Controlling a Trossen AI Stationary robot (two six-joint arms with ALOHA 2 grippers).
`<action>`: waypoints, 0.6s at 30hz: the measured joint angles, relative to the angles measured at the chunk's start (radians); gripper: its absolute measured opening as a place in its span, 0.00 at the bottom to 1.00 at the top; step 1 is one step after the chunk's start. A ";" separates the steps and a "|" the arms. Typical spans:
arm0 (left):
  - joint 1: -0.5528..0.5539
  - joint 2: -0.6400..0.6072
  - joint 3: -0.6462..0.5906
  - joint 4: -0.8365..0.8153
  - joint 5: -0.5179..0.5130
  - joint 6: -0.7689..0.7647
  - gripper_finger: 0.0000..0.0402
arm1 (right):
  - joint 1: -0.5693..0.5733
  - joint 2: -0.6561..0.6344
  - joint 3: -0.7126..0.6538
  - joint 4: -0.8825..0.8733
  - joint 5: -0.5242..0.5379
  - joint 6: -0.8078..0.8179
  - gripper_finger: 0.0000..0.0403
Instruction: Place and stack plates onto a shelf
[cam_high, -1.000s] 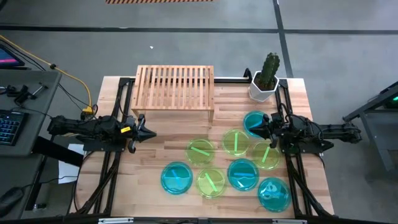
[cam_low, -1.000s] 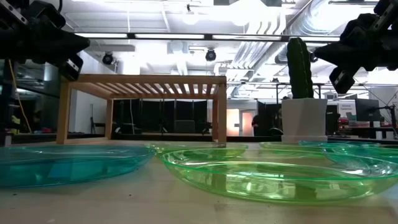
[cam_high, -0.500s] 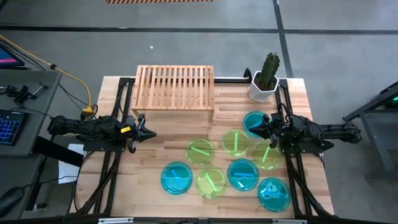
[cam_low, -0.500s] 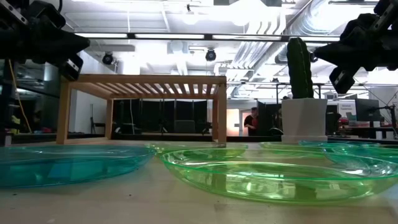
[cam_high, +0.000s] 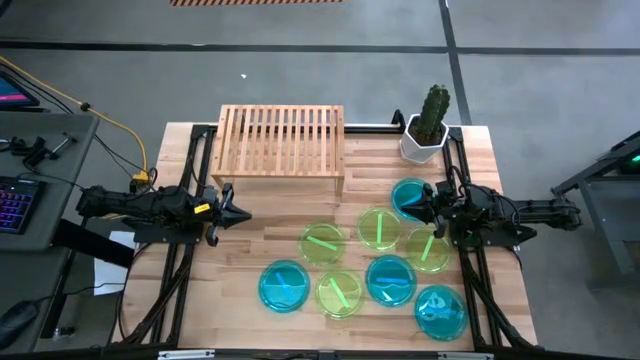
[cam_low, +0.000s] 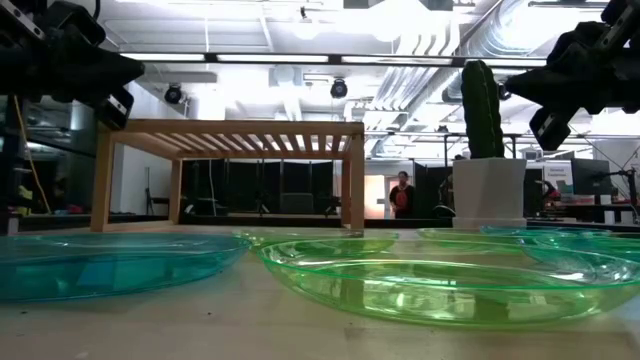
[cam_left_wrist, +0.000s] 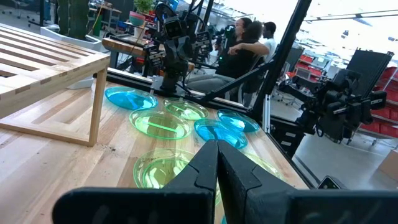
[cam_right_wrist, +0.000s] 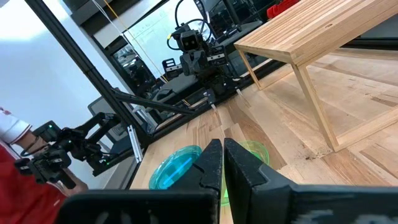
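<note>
The left pincer (cam_high: 232, 211) hangs above the counter (cam_high: 250, 250) at the 9 o'clock edge, its two fingers pressed together with nothing between them. In the left wrist view the fingers (cam_left_wrist: 214, 163) meet in one narrow line. The right pincer (cam_high: 430, 213) is at the 3 o'clock side, also closed on nothing, and it hovers at the edge of a blue plate (cam_high: 408, 195).

All eight plates lie flat on the counter between 2 and 8 o'clock, none on the shelf (cam_high: 283, 140). Four are yellow-green (cam_high: 322, 243) and four are blue (cam_high: 285, 285); several touch or overlap at the rims. The shelf stands at 12 o'clock with its slatted top bare. A cactus in a white pot (cam_high: 424, 132) stands at about 1 o'clock, just beside the shelf. In the low view a person (cam_low: 401, 194) is seen far behind the counter.
</note>
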 joint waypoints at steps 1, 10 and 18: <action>0.000 0.000 0.000 0.000 0.000 0.000 0.00 | 0.000 0.000 0.000 0.000 0.000 0.000 0.00; 0.000 0.000 0.000 0.000 0.000 0.000 0.00 | 0.000 0.000 0.000 0.000 0.000 0.000 0.00; 0.000 0.000 0.000 0.000 0.000 0.000 0.00 | 0.000 0.000 0.000 0.000 0.005 -0.044 0.00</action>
